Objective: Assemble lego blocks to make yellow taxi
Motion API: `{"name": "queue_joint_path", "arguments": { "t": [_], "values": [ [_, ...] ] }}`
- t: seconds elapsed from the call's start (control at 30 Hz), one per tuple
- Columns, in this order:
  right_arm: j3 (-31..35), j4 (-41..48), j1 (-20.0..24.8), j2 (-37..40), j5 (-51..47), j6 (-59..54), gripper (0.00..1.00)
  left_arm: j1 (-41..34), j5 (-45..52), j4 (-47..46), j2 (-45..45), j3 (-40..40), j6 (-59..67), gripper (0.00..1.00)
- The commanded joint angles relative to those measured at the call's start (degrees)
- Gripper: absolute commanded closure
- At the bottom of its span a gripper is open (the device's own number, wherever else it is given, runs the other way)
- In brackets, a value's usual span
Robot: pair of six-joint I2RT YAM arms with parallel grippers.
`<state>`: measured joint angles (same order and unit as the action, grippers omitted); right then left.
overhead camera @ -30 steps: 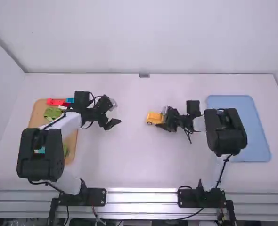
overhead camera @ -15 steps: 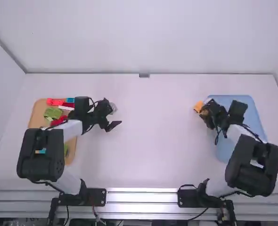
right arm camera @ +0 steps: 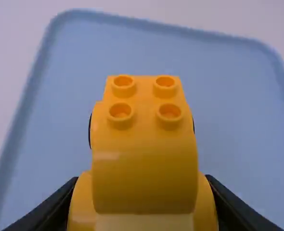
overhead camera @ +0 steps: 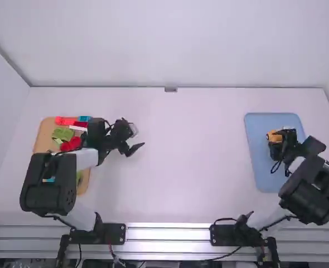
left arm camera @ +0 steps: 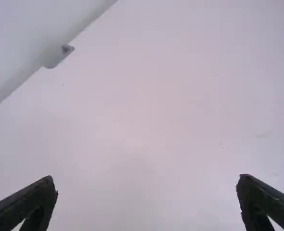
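You have the yellow toy taxi (right arm camera: 144, 178) within the blue tray's outline, nearer the tray's far edge than its near one. Whether it touches the tray floor, you can't tell. Right tool (overhead camera: 276, 143): clamped on the taxi, black fingers pressed to either side of the body.

Taxi, right wrist view: smooth, glossy plastic, upper block curved like a barrel, stepping to a flat part. Four round studs (right arm camera: 121, 110) there, two by two, tops dished. Dark curved rims peek out at both flanks. A pale piece (right arm camera: 144, 222) sits between wider, rounded yellow shoulders.

Blue tray (overhead camera: 255, 156): smooth floor, raised lip, rounded corners; stands by the right edge of your white surface (overhead camera: 181, 167).

Tan tray (overhead camera: 44, 140), along the surface's left edge: loose blocks inside. Towards its far edge, a bright red block (overhead camera: 65, 120) beside a teal one (overhead camera: 85, 118); then a white bar (overhead camera: 78, 128), green pieces (overhead camera: 62, 134) and a rounded red piece (overhead camera: 71, 144). Your left arm covers part of it.

Left tool (overhead camera: 136, 138): fingers wide apart, nothing between them, just right of the tan tray.
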<state>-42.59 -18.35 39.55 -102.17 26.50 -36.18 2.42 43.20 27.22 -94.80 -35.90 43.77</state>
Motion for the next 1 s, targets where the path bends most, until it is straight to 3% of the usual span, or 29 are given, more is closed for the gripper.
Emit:
{"name": "queue_joint_path", "arguments": {
  "t": [0.0, 0.1, 0.23, 0.3, 0.53, 0.73, 0.77, 0.97],
  "values": [
    [0.2, -1.01, -0.48, -1.97, -0.31, 6.19, 0.43, -0.15, 0.66, 1.07, 0.42, 1.33, -0.94, 0.01],
    [0.2, -0.76, -0.59, -1.75, -1.51, 8.17, 0.02, -0.09, -1.6, 4.26, 0.44, 1.55, -9.79, 0.01],
    [0.2, 0.72, -1.33, 1.33, -2.16, 10.08, 0.02, -0.11, -10.38, 8.09, 0.81, 1.25, -25.4, 0.01],
    [0.2, 2.54, -1.86, 3.69, -3.98, 12.0, 0.02, -0.22, -11.39, 7.32, 1.64, 0.87, -27.39, 0.01],
    [0.2, 13.4, -5.6, 17.57, -11.87, 15.37, 0.02, -0.24, -16.79, -7.17, 11.85, -2.38, -29.99, 0.01],
    [0.2, 20.98, -14.4, 32.11, -11.17, 15.39, 0.02, -0.11, -23.8, -23.28, 28.3, -5.6, -38.38, 0.01],
    [0.2, 20.98, -14.4, 32.11, -11.17, 15.39, 0.02, -0.11, -23.8, -23.28, 28.3, -5.6, -38.38, 0.01],
    [0.2, 21.33, -24.85, 42.69, -11.34, 15.08, 0.02, -0.22, -24.33, -26.86, 42.49, -5.62, -37.92, 0.01]
  ]
}}
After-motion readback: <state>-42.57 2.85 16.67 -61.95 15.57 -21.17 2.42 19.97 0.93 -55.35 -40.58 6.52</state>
